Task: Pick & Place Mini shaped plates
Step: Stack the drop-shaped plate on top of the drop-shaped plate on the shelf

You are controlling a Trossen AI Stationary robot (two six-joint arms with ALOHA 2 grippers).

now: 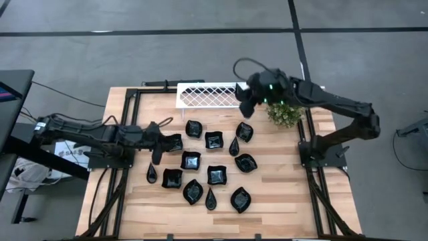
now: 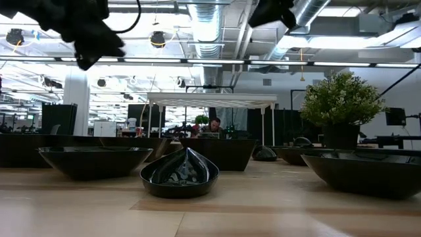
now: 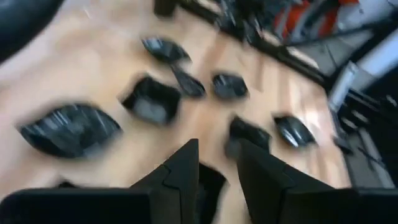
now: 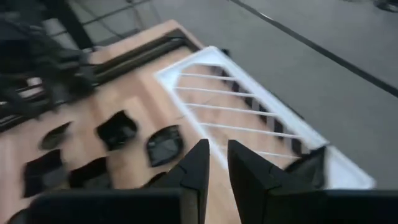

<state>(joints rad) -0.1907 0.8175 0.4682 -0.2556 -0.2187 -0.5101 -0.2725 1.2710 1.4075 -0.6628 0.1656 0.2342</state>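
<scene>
Potted plant [image 1: 284, 114] beside white tray [image 1: 207, 95]

Teardrop plate [image 2: 179, 174] on wooden table [image 2: 263, 210], wide black dishes [image 2: 94, 160] flanking, potted plant [image 2: 341, 107] behind, dark arm [image 2: 79, 26] overhead

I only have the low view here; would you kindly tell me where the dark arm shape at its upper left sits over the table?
Observer: That is the left gripper, above the left edge of the small glossy black plates spread over the wooden table.
Operator: Thank you. And the other arm?
Observer: The right gripper hangs over the right end of the white lattice tray at the far edge.
Operator: Is it carrying a plate?
Observer: No; in its wrist view its fingers stand slightly apart with nothing between them.
</scene>
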